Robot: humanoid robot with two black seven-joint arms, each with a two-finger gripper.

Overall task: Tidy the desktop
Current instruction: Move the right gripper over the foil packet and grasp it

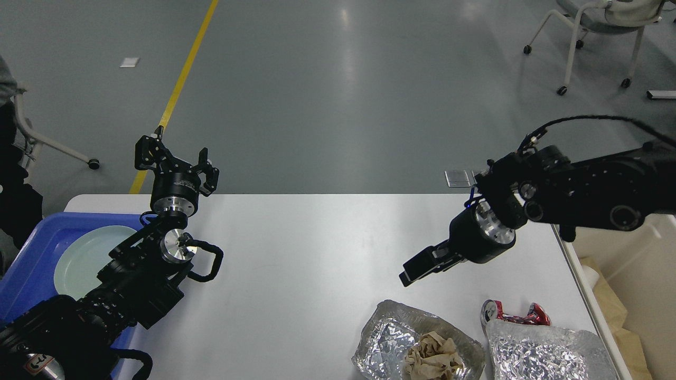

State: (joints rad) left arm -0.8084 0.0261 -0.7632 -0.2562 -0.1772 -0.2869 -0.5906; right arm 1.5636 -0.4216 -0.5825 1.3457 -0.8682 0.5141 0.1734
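Note:
The white desktop (317,248) fills the lower half of the head view. Near its front right lie an open foil container (383,338) holding crumpled brown paper (433,356), a crushed red can (515,315) and a crinkled foil sheet (544,356). My right gripper (417,268) hangs well above the table behind the foil container, pointing down-left; its dark fingers overlap and hold nothing I can see. My left gripper (177,157) stands open and empty over the table's far left edge.
A blue tray (26,274) with a pale green plate (84,258) sits at the left, partly under my left arm. A cream bin (644,264) with brown paper scraps stands off the right edge. A wheeled chair (597,31) is on the floor beyond.

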